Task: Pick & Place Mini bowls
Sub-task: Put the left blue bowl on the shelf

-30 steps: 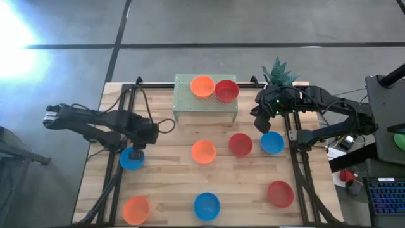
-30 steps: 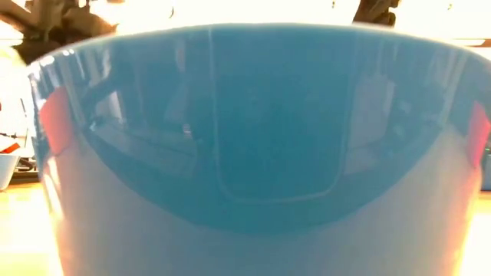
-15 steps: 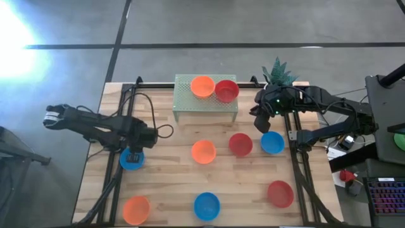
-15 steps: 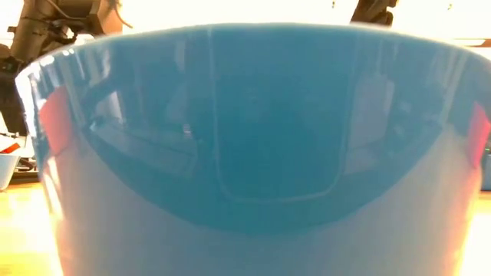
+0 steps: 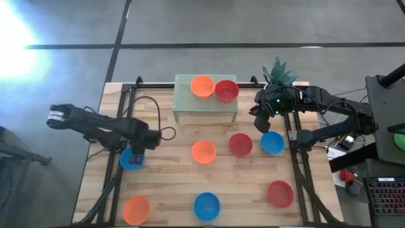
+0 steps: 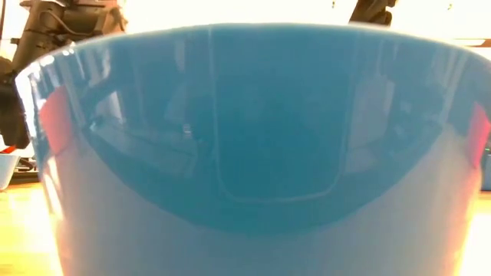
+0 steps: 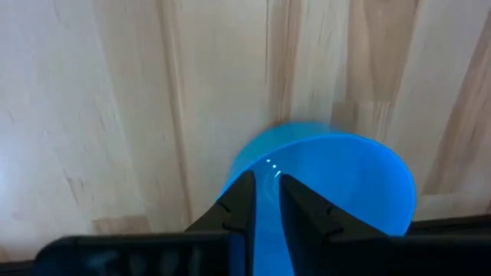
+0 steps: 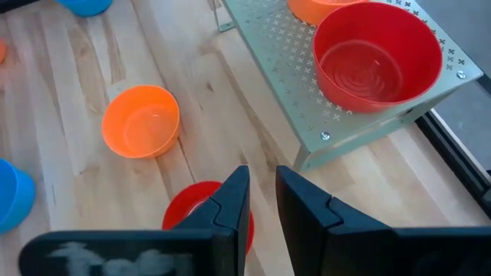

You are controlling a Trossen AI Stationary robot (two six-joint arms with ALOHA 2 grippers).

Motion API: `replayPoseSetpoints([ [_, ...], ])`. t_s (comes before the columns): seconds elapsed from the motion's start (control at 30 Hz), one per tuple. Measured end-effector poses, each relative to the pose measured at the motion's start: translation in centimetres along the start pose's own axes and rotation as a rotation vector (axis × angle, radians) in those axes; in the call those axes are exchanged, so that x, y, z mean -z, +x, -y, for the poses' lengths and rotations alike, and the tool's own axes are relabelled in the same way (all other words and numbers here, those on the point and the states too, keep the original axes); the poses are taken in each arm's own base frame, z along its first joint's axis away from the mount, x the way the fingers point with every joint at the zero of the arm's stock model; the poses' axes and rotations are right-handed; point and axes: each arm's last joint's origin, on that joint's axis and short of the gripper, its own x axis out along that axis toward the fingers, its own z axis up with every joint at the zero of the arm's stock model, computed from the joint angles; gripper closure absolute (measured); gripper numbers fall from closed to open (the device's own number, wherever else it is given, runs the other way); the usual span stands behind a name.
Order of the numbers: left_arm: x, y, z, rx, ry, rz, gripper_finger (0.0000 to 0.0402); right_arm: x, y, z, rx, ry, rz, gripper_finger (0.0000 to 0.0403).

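The left gripper [image 5: 135, 154] stands directly over the blue mini bowl [image 5: 131, 159] at the left side of the table [image 5: 171, 183], its fingers [image 7: 239, 211] close together above the bowl, while the right gripper [image 5: 260, 121], fingers slightly apart, waits near the perforated stand [image 5: 205, 101].

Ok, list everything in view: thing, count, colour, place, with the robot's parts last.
orange bowls: three; one on the rack, one mid-table, one at the near-left corner.
red bowls: three; one on the rack, one mid-table, one near right.
blue bowls: three; left under the left gripper, right, near centre.
rack: one, pale green perforated metal, far centre.
plant: one, green, far right.
table: one, light wood.
left gripper: fingers close together over a blue bowl's rim.
right gripper: hovers far right, holds nothing.
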Motion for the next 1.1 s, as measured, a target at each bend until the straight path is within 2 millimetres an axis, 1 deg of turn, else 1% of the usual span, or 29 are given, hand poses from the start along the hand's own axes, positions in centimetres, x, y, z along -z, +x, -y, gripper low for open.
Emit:
replayPoseSetpoints([
  [0.27, -0.75, 0.98, -0.09, -0.005, -0.009, -0.071, 0.0349, 0.00, 0.00, 0.00, 0.000, -0.008, 0.000, 0.0339],
  [0.4, -0.81, 1.01, -0.09, -0.005, -0.009, -0.073, 0.0349, -0.01, 0.00, 0.00, 0.000, -0.011, 0.001, 0.0339],
  [0.67, -0.74, 0.38, -0.03, -0.007, -0.003, -0.044, 0.0349, -0.22, 0.00, -0.05, -0.006, -0.008, 0.022, 0.0339],
  [1.1, -0.85, 0.90, -0.20, -0.052, -0.015, -0.070, 0.0349, -0.34, -0.01, -0.08, -0.009, -0.033, 0.035, 0.0339],
])
